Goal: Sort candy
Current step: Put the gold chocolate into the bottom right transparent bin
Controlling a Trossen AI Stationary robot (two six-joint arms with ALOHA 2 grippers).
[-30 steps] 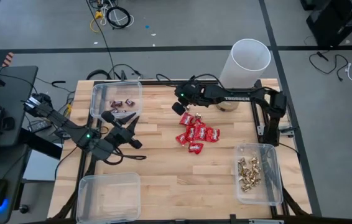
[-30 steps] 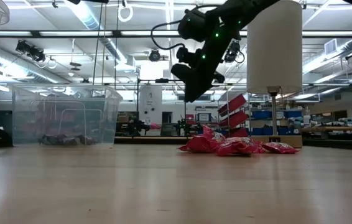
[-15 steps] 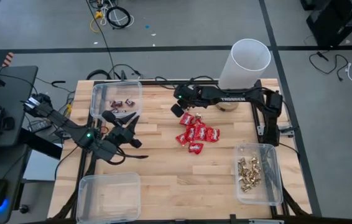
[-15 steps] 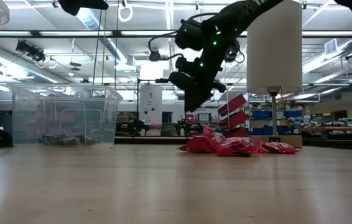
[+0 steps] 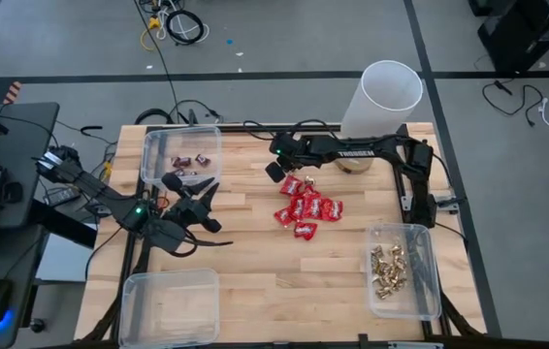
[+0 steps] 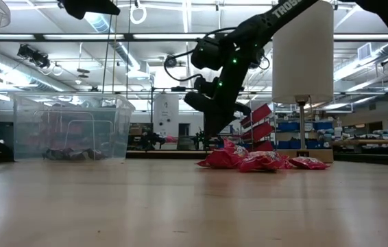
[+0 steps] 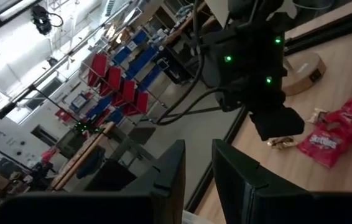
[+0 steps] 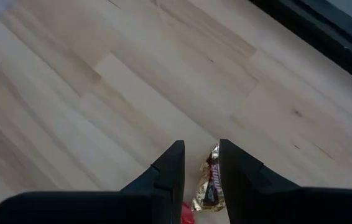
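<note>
A wooden bench holds a pile of red candy packets at its centre. The right end effector hovers at the pile's far edge, its narrowly parted fingers straddling a gold mini bar without clearly gripping it. The left end effector, slightly parted and holding nothing, hangs beside a clear bin containing dark bars.

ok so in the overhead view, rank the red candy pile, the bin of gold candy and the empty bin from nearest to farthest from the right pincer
1. Red candy pile: mid-table, right beside the right pincer.
2. Bin of gold candy: by the table's right edge, toward the near corner.
3. Empty bin: near left corner, farthest, though only a little beyond the gold bin.
</note>
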